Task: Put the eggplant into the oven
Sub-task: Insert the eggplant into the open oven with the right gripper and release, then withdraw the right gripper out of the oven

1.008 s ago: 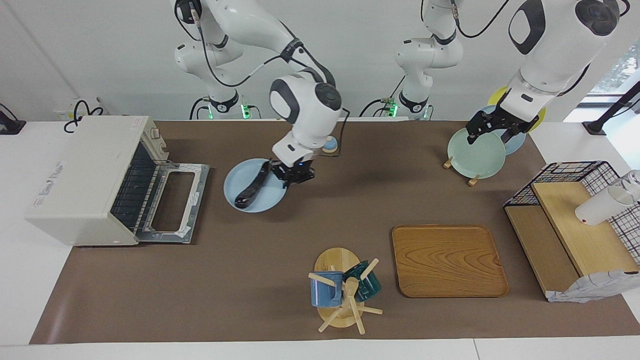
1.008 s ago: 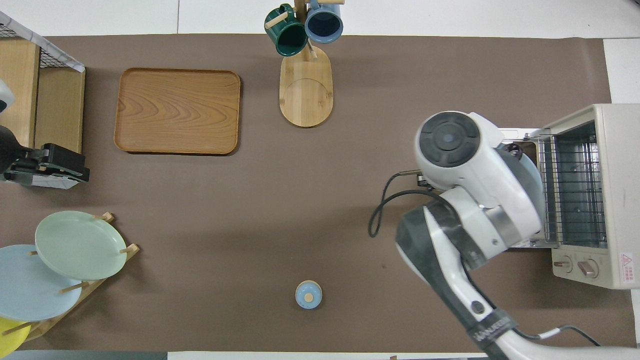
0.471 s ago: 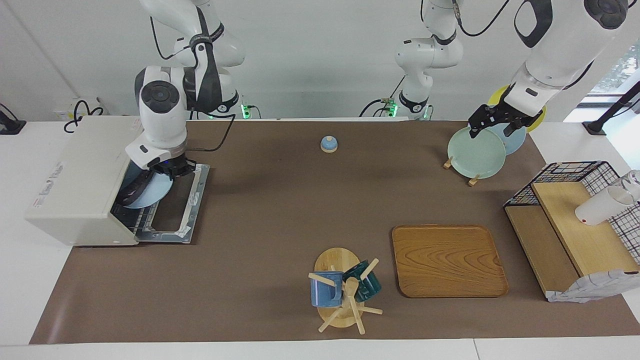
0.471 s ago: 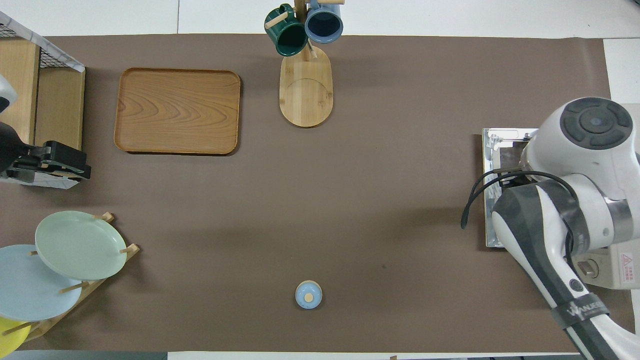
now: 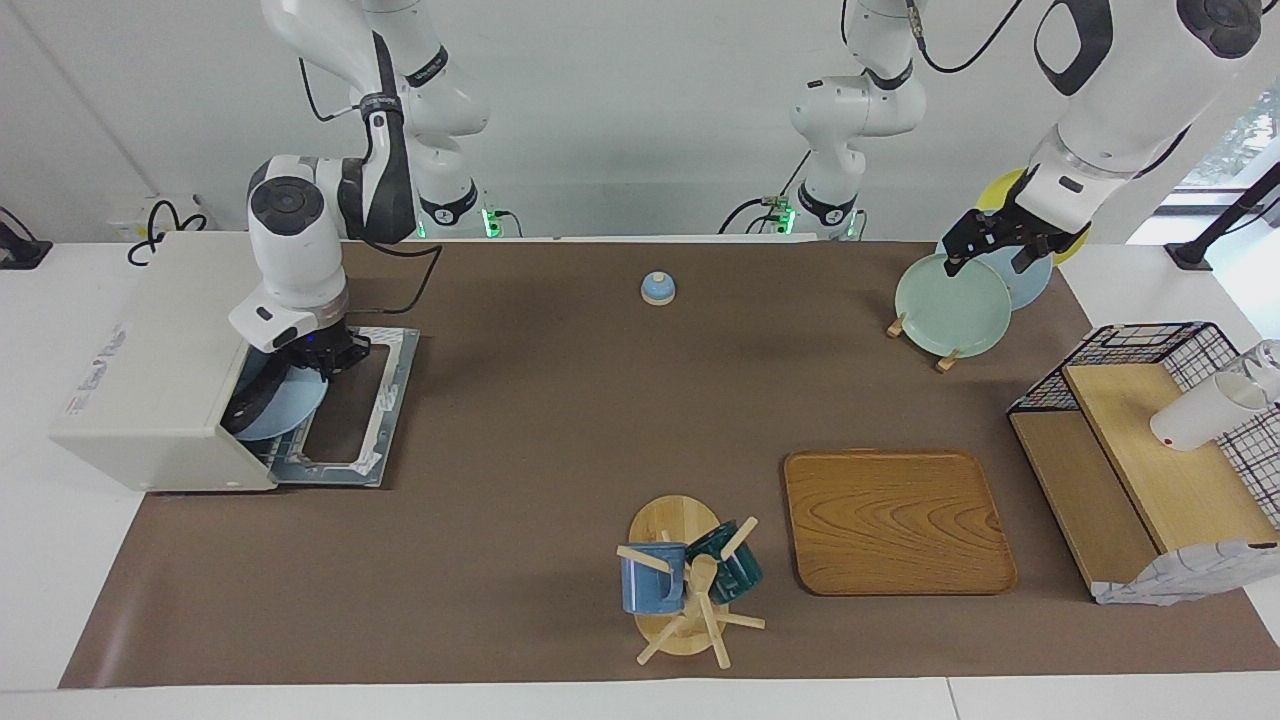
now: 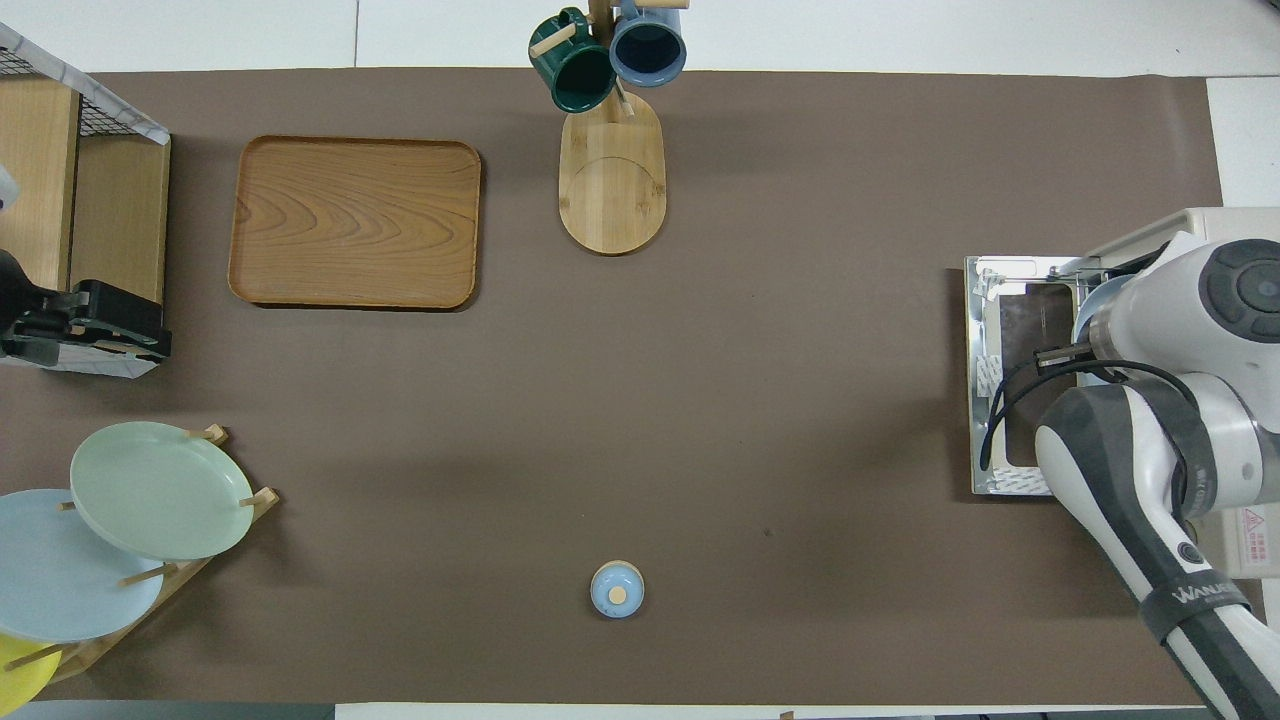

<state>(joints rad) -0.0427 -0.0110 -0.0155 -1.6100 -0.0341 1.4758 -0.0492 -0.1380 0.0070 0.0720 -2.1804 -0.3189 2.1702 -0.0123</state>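
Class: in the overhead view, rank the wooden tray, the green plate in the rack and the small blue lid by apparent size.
1. wooden tray
2. green plate
3. small blue lid

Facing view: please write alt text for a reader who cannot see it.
The right gripper holds a light blue plate carrying the eggplant at the mouth of the oven, over its dropped-down door. The left gripper waits over a green plate in a rack.

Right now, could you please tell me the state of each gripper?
Right gripper: shut on the blue plate carrying the eggplant, at the oven.
Left gripper: open and empty.
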